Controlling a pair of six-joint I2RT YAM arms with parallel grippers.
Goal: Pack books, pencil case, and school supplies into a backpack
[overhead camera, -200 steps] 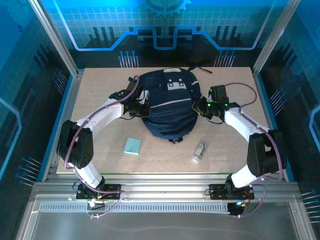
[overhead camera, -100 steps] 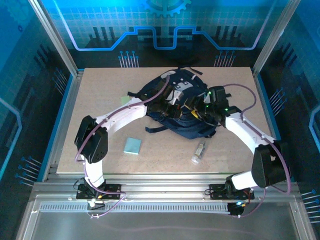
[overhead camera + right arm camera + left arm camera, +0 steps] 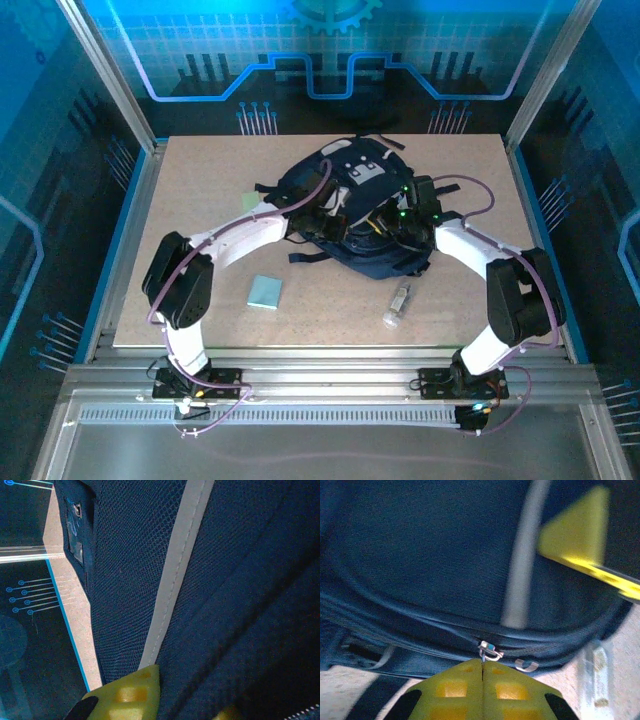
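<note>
The dark navy backpack (image 3: pixel 365 215) with grey stripes lies tilted mid-table. My left gripper (image 3: pixel 335 228) is at its near side, shut on a metal zipper pull (image 3: pixel 490 652), with the yellow fingers (image 3: pixel 455 690) pressed together. A second pull (image 3: pixel 526 666) hangs just to the right. My right gripper (image 3: pixel 392 228) is at the backpack's right side, and its fingers (image 3: pixel 130 695) are shut on a fold of navy fabric beside a grey stripe (image 3: pixel 175 575). Among the school supplies, a pale teal pad (image 3: pixel 265 292) and a clear tube (image 3: pixel 398 303) lie on the table. The books and the pencil case are hidden.
The backpack's dark straps (image 3: pixel 305 257) trail toward the near left. The table's right edge with its blue rim (image 3: pixel 67 615) runs well clear of the backpack. Metal frame posts (image 3: pixel 100 70) stand at the table's corners.
The backpack has been turned and dragged to the right. My left arm reached across to its near side. My right gripper opened and then shut on the fabric.
</note>
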